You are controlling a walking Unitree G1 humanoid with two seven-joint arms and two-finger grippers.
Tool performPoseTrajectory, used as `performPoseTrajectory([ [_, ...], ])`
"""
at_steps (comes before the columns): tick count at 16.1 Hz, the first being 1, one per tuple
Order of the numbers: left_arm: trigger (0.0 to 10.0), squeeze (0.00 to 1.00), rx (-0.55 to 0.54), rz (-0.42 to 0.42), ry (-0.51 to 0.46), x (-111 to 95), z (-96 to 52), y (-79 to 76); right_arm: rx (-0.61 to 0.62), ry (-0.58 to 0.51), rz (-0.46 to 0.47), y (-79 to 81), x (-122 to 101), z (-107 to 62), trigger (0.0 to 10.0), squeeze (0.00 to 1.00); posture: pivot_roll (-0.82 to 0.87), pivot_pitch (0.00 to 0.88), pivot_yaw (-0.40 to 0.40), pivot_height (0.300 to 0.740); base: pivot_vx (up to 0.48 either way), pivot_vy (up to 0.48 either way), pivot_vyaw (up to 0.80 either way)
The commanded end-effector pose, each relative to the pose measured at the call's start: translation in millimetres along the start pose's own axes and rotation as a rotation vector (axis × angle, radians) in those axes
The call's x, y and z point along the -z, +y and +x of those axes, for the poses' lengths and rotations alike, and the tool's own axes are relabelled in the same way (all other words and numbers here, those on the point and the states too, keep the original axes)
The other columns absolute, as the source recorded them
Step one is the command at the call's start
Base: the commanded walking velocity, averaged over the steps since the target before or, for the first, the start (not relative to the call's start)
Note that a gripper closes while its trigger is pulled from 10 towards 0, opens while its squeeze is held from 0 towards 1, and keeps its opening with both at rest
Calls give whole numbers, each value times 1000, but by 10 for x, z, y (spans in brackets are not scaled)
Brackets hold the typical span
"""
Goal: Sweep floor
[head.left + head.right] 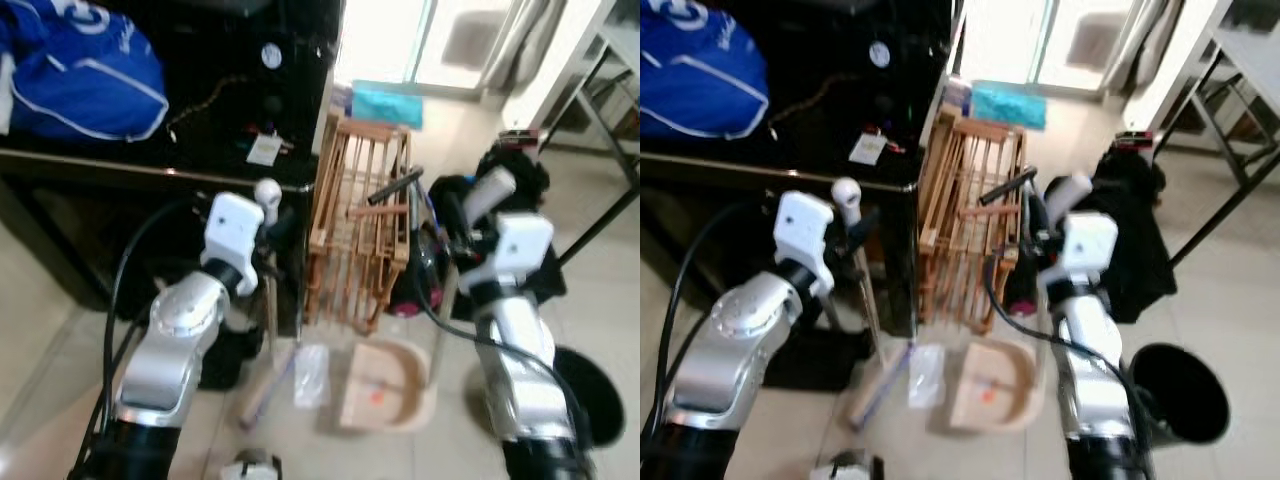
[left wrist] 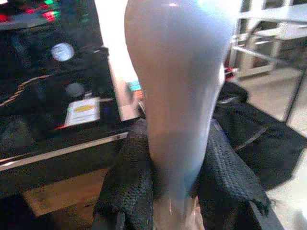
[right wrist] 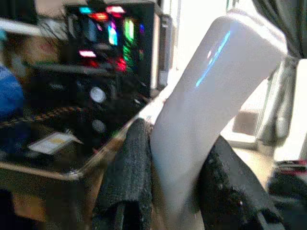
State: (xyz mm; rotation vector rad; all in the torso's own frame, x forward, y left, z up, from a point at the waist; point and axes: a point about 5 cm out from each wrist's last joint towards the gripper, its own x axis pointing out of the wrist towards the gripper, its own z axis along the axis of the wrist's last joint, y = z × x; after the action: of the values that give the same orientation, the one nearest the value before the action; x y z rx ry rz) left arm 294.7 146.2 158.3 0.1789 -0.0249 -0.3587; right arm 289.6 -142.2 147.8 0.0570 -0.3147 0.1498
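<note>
White handles were pinched, broom by the left tool, dustpan by the right tool; the smooth plastic might slip while the floor was swept.

Silver arms; white wrists; seemingly textured black fingers.

The broom handle runs out past the top of the left wrist view, so its tip can't be seen there, and the black fingers clamped on it are cut off at the bottom edge. On the right wrist, the dustpan handle leaves the frame only at the bottom, and the lit electronics behind are a smear of colour. From the head, the broom head is blurred, the blue bag is clipped by the edge, and the black bin sits partly behind the right arm.
</note>
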Motion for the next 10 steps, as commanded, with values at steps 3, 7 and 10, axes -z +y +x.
performPoseTrajectory([
  [3, 10000, 0, -62, 17, -44, -61, 4, 56, -1, -40, 17, -40, -91, 27, 10000, 0, 63, 47, -24, 740, 0, 0, 0],
  [7, 10000, 0, -124, 26, -69, -49, 42, 117, -17, -30, 19, 4, -34, 75, 10000, 0, 65, 49, -38, 740, 0, 0, 0],
  [10, 10000, 0, -154, -14, -112, -65, 121, 112, -35, -33, 7, 17, -19, 126, 10000, 0, 57, 79, -42, 740, 0, 0, 0],
])
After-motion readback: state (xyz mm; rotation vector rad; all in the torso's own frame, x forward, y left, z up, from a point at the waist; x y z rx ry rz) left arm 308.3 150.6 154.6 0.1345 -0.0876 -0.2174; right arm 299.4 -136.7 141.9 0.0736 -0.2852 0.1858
